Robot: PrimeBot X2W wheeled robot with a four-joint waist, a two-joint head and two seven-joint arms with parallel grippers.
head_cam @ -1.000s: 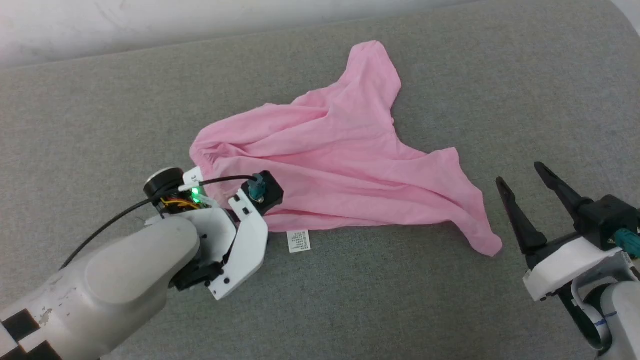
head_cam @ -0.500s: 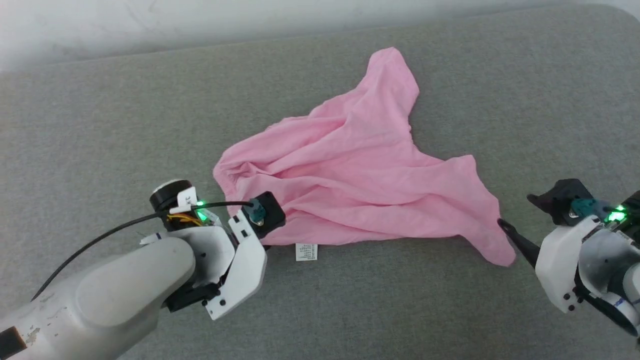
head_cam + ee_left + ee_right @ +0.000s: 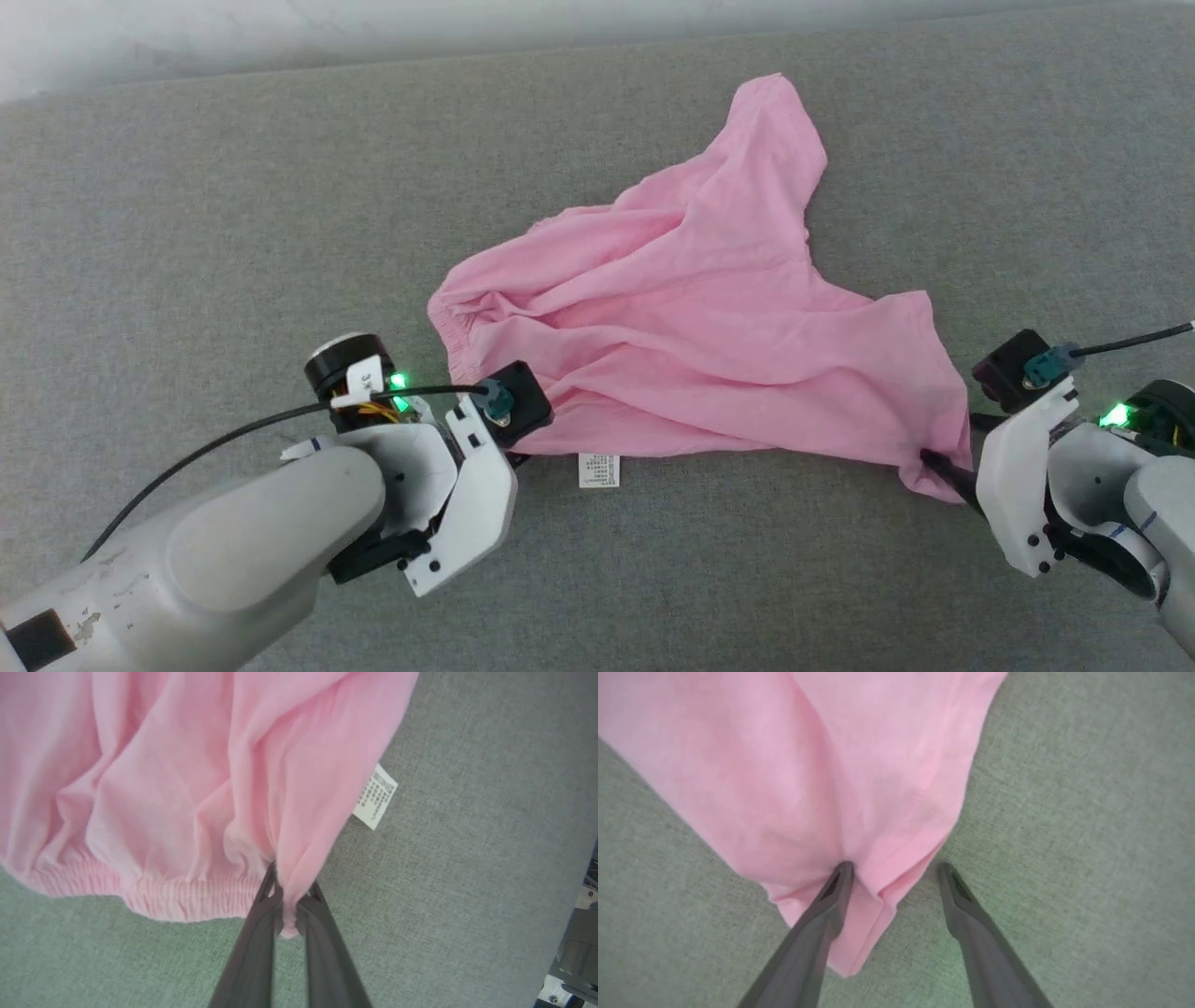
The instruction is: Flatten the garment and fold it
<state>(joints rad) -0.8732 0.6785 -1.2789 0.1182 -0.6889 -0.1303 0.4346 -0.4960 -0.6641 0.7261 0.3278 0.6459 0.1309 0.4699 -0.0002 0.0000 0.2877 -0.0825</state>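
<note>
Grey woven surface (image 3: 187, 233), bordered by a pale strip (image 3: 280, 37) along its far edge in the head view. The garment (image 3: 709, 327), light pink and thin, lies crumpled near the middle of the surface. One lobe points away from the robot and another runs out to the robot's right. Left gripper (image 3: 289, 896): fingers pressed together on a fold of the garment at one end of the gathered elastic band (image 3: 187, 900), with the cloth pinched between them. Right gripper (image 3: 894, 868): fingers spread at the garment's right-hand corner. One fingertip (image 3: 838, 879) rests on the cloth; the other is over bare surface just beside the hem. A small white label (image 3: 599, 469) with fine print juts from the garment's near edge, close to the left gripper.
</note>
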